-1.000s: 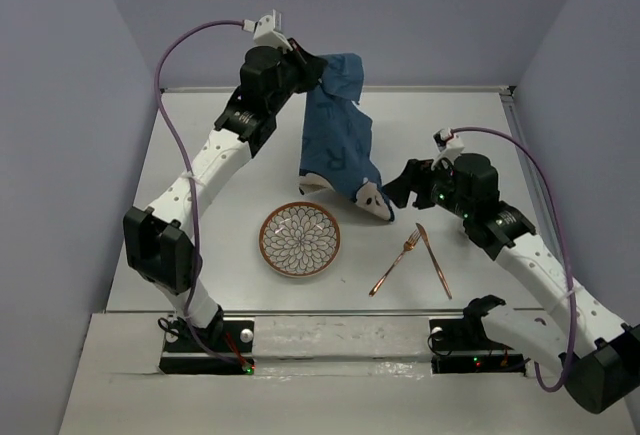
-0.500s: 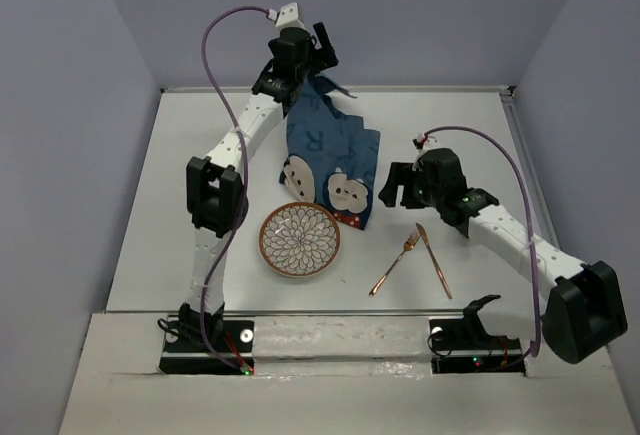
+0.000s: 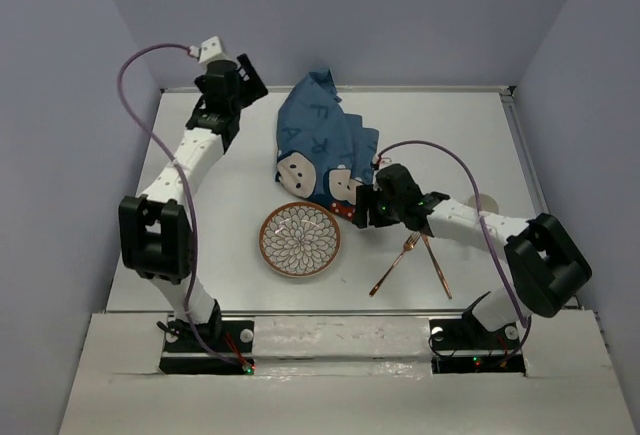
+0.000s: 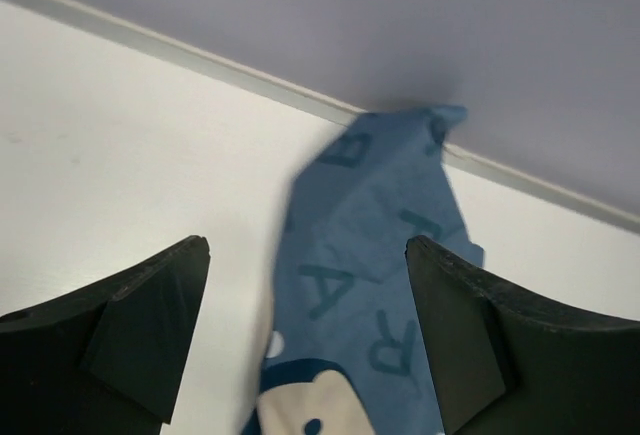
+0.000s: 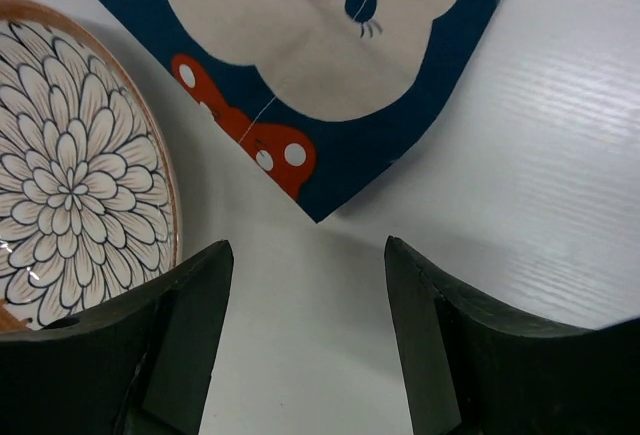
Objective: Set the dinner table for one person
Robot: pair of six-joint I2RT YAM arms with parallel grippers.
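A dark blue cloth mat (image 3: pixel 322 140) with pale cartoon faces lies rumpled on the white dinner table (image 3: pixel 195 245), reaching from the back wall down to the plate. My left gripper (image 3: pixel 250 80) hovers open to the mat's left, holding nothing; in its wrist view the mat (image 4: pixel 385 245) lies beyond the open jaws (image 4: pixel 308 247). My right gripper (image 3: pixel 362 207) is open just at the mat's near corner (image 5: pixel 322 213), jaws (image 5: pixel 308 247) over bare table. A flower-patterned plate (image 3: pixel 300 240) sits front centre and shows too in the right wrist view (image 5: pixel 70 185). A copper fork (image 3: pixel 396 265) and knife (image 3: pixel 436 265) lie to its right.
A small pale round thing (image 3: pixel 488 201) lies behind the right forearm. Purple walls close in the table at the back and on both sides, with a raised rail (image 3: pixel 525 155) along the right edge.
The left gripper opened, let the mat drop and swung away left. The mat fell onto the table. The right gripper moved left to the mat's near corner.
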